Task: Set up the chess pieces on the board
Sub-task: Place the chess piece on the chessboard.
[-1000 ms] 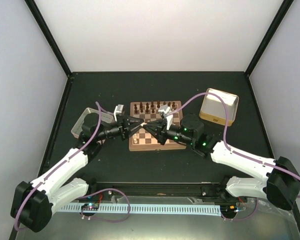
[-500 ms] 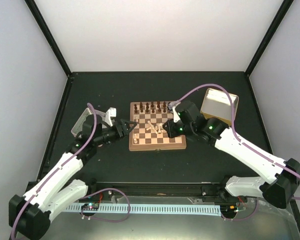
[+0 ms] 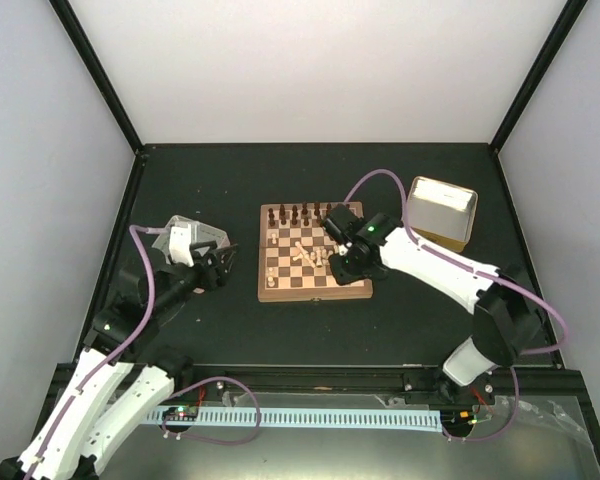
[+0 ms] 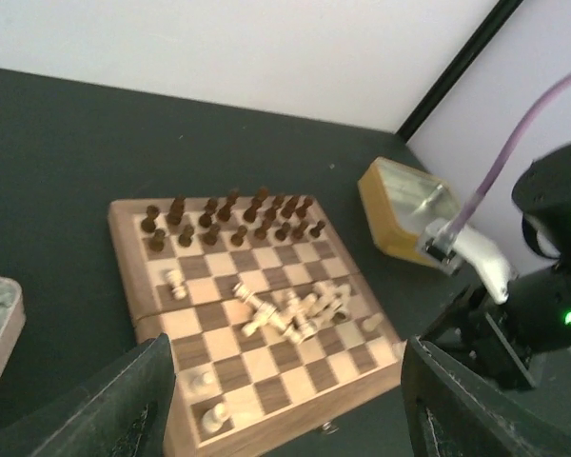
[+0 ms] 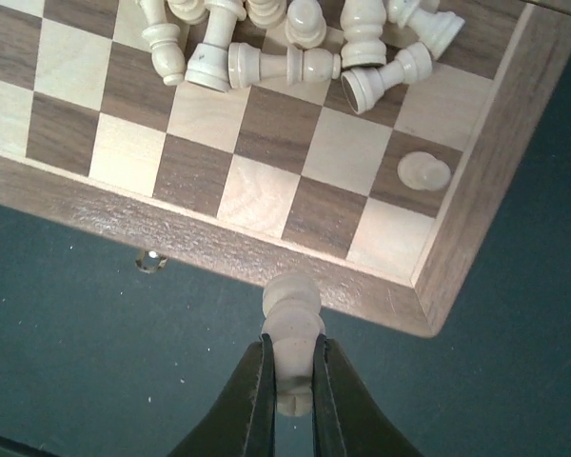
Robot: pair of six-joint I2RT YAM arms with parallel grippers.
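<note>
Right gripper (image 5: 292,354) pinches pale piece (image 5: 292,309) above board (image 5: 476,200) near rim. Left gripper (image 4: 295,409) gapes empty, off board's left. Toppled pieces (image 4: 295,309) heap mid-board. Your risk: narrow hold lets piece tilt, topple on release.

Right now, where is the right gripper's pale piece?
Right wrist view, bottom centre: the pale piece, pinched in the right gripper, hangs over the board's brown rim near a corner.

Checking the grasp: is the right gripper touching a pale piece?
Touching. The right wrist view shows the right gripper pinching the pale piece, no gap either side.
</note>
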